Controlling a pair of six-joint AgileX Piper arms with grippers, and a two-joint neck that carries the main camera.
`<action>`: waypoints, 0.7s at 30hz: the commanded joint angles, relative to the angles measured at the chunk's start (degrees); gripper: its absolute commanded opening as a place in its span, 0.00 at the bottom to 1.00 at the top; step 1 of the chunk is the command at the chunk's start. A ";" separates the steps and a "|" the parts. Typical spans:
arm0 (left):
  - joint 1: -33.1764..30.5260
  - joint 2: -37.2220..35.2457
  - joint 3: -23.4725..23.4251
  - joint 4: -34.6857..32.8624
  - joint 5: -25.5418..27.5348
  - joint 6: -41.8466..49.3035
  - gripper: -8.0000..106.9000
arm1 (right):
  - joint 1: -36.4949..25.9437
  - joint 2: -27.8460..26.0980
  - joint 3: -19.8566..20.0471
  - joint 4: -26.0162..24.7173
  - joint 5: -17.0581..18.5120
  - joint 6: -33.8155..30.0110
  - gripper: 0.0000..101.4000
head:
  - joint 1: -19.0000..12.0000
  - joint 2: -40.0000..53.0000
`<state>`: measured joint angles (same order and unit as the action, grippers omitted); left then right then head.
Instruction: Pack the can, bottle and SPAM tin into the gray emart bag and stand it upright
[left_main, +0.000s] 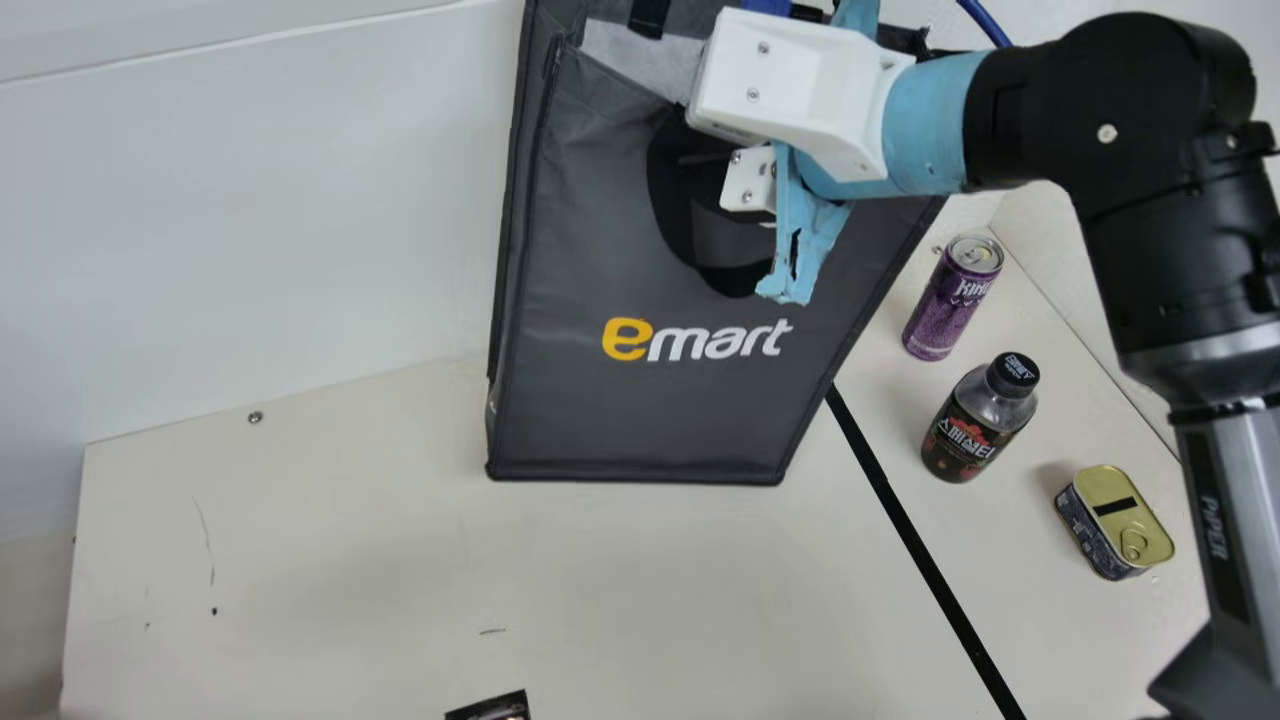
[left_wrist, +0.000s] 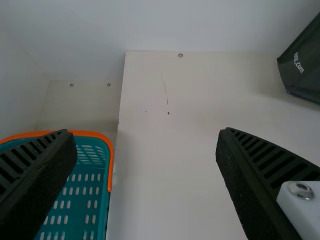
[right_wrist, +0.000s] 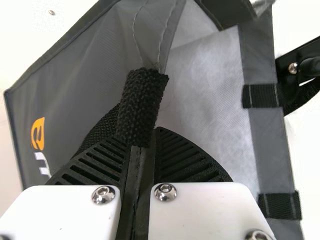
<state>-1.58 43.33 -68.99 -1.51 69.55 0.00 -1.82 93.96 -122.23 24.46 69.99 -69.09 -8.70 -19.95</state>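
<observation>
In the main view my right gripper (left_main: 750, 180) is at the upper front panel of the gray emart bag (left_main: 640, 420), which hangs tilted over the table. The right wrist view has my right gripper (right_wrist: 142, 145) shut on the bag's (right_wrist: 65, 95) top edge, its pale lining (right_wrist: 205, 95) exposed beside the fingers. A purple can (left_main: 953, 297), a dark bottle (left_main: 978, 420) and the SPAM tin (left_main: 1113, 522) stand in a row right of the bag. My left gripper (left_wrist: 147, 145) is open with nothing between its fingers, away from the bag (left_wrist: 302, 65).
A teal basket with an orange rim (left_wrist: 95, 134) is beside the table (left_wrist: 170, 165). A black strip (left_main: 915, 540) runs across the tabletop between the bag and the three items. Part of a small dark object (left_main: 492, 707) shows at the main view's bottom edge. A pale wall (left_main: 250, 230) stands behind.
</observation>
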 joint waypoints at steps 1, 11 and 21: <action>0.00 0.00 0.00 0.00 0.00 0.00 0.85 | 0.44 -1.37 0.89 -0.34 -0.09 0.34 0.00 | -1.30 -0.05; 0.00 0.00 0.00 0.00 0.00 0.00 0.85 | 3.41 -6.98 4.80 -2.06 -0.09 1.71 0.00 | -1.30 -0.05; 0.00 0.00 0.00 0.00 0.00 0.00 0.85 | 7.52 -12.45 8.35 -4.26 -0.09 2.14 0.00 | -1.30 -0.05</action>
<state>-1.58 43.33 -68.99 -1.51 69.55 0.00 5.36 81.94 -114.17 20.40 69.94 -67.02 -8.79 -19.86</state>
